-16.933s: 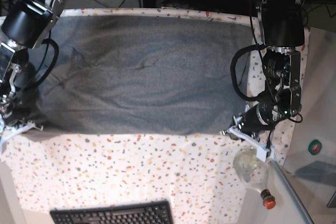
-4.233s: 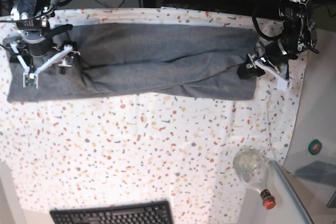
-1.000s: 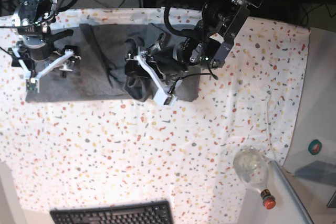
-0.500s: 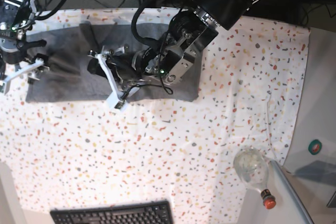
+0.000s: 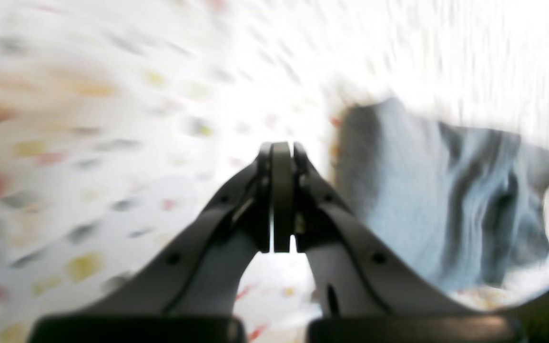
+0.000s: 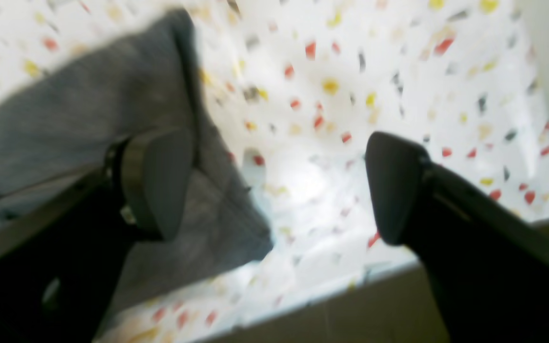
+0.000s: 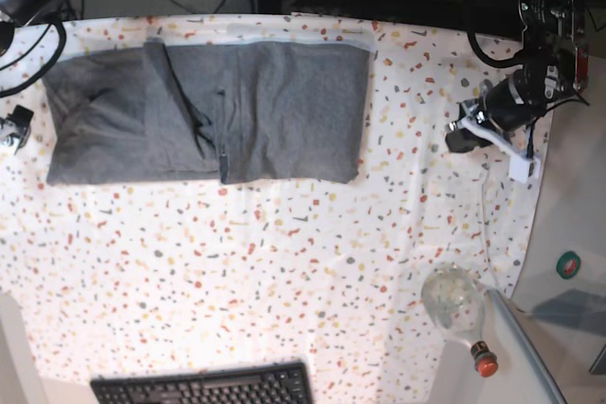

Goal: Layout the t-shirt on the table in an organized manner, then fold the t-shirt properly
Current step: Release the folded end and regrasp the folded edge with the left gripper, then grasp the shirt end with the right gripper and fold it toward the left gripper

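The dark-grey t-shirt (image 7: 204, 111) lies folded in a flat rectangle at the back left of the speckled table (image 7: 284, 272), with a fold seam near its middle. My left gripper (image 7: 461, 135) is shut and empty, over bare cloth to the right of the shirt. In the blurred left wrist view its gripper (image 5: 281, 200) has the jaws pressed together, with the shirt (image 5: 446, 200) off to its right. My right gripper (image 6: 274, 186) is open, one finger (image 6: 155, 181) above the shirt's edge (image 6: 65, 124). In the base view the right gripper (image 7: 13, 130) barely shows at the left edge.
A clear bottle with a red cap (image 7: 456, 307) lies at the table's front right. A black keyboard (image 7: 204, 385) sits at the front edge. A plain grey side surface (image 7: 573, 224) lies right of the table. Cables and equipment stand behind the back edge.
My left arm has let go of the shirt and swung away to the right side of the table. The shirt now lies flat, folded over. My right arm has drawn back to the left edge.
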